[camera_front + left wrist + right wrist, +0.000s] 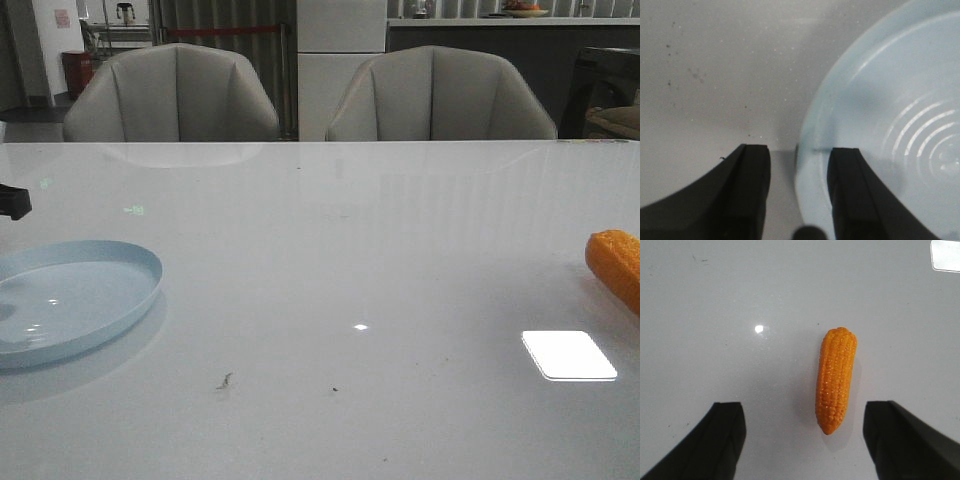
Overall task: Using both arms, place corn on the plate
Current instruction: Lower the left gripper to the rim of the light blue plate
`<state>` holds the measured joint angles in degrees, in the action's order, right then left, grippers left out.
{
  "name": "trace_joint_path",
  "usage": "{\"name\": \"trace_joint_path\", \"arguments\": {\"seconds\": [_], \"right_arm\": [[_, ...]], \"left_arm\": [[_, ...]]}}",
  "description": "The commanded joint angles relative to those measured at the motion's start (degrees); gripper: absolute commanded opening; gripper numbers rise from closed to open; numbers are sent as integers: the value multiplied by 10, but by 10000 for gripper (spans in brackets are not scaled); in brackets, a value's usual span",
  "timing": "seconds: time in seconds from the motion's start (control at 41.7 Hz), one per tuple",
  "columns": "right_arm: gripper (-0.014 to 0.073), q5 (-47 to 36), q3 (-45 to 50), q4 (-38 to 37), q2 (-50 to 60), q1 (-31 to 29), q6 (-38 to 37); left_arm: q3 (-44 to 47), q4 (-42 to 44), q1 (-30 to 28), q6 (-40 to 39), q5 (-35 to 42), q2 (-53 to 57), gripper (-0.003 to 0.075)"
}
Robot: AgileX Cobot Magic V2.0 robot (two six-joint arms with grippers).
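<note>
Nearest the robot on its left, the round, shallow, pale blue plate sits on the glossy white table, and the left gripper is spread around its rim: one black finger over the plate's inside, the other over bare table, released, gripping nothing yet. Over at the right edge lies the bumpy orange corn cob, well apart from the plate (only its end shows in the front view). The right gripper hovers above it with fingers wide apart, the cob between them. This looks like the reaching step on both sides. Next, each arm would need to descend and close, the left on the plate's rim, the right squarely across the cob. Two grey chairs stand beyond.
</note>
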<state>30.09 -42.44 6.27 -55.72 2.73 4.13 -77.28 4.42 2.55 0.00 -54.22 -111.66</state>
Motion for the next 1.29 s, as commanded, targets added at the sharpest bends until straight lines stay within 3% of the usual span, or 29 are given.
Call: {"name": "trace_joint_path", "arguments": {"seconds": [0.0,0.36,0.767,0.887,0.959,1.031,1.271], "right_arm": [[597,-34,-21,-5,6,0,3],[597,-34,-21,-5,6,0,3],[597,-30,-21,-5,6,0,3],[597,-25,-21,-5,6,0,3],[597,-24,-21,-5,6,0,3],[597,-24,-21,-5,6,0,3],[597,-24,-21,-5,6,0,3]], "left_arm": [[-18,4,-2,-4,14,23,335],[-18,-18,-2,-4,48,18,330],[-18,-35,-2,-4,30,-15,326],[-18,-35,-2,0,32,-15,225],[-18,-35,-2,0,32,-15,83],[-18,-35,-2,0,32,-15,110],[-42,-28,-2,0,9,-15,93]]}}
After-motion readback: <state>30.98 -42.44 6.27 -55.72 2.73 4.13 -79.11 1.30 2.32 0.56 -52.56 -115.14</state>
